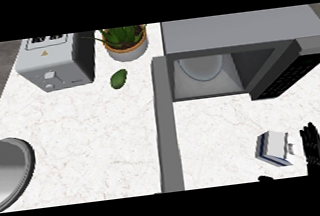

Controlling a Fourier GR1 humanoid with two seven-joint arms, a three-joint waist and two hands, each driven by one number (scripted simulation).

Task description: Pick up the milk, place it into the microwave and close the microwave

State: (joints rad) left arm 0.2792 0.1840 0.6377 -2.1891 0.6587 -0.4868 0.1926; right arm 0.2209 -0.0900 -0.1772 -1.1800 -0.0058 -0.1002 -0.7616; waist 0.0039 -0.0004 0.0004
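Robot hand [315, 149]: my right one, lower right of frame, fingers straight, holding nothing.
Milk [276, 148]: on the counter [84, 129], just left of my fingers.
Risk: I may nudge the milk away while closing on it.
Microwave [258, 32]: upper right, door [167, 129] open, only a turntable [203, 68] inside.

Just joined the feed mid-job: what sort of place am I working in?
Most likely a kitchen: a toaster, an open microwave and a milk carton sit on a pale counter.
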